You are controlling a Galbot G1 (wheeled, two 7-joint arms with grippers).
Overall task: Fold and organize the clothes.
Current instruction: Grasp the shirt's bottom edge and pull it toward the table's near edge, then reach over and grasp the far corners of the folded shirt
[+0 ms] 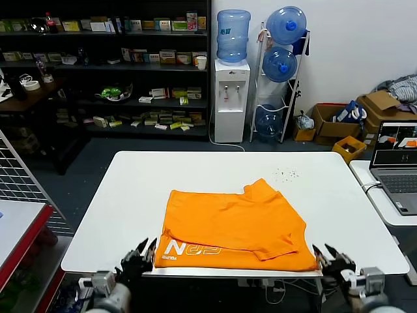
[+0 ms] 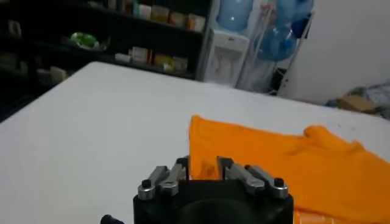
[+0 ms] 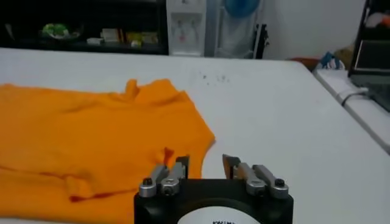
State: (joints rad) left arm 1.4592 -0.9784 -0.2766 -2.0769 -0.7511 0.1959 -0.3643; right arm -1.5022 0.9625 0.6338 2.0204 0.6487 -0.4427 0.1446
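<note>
The orange T-shirt (image 1: pixel 238 225) lies folded into a rough rectangle on the white table (image 1: pixel 130 189), with white lettering at its near left corner and a sleeve flap on top. My left gripper (image 1: pixel 139 251) is open at the table's near edge, just left of the shirt's near left corner; in the left wrist view (image 2: pixel 203 165) orange cloth (image 2: pixel 286 158) shows between and beyond its fingers. My right gripper (image 1: pixel 326 254) is open at the near edge beside the shirt's near right corner; the right wrist view (image 3: pixel 205 163) shows the shirt (image 3: pixel 91 134) ahead of it.
A laptop (image 1: pixel 397 163) sits on a side table at the right. A water dispenser (image 1: pixel 232 98), a bottle rack and shelves stand behind the table. A red-edged table (image 1: pixel 19 228) is at the near left. Small dark specks (image 1: pixel 287 173) lie on the far right of the tabletop.
</note>
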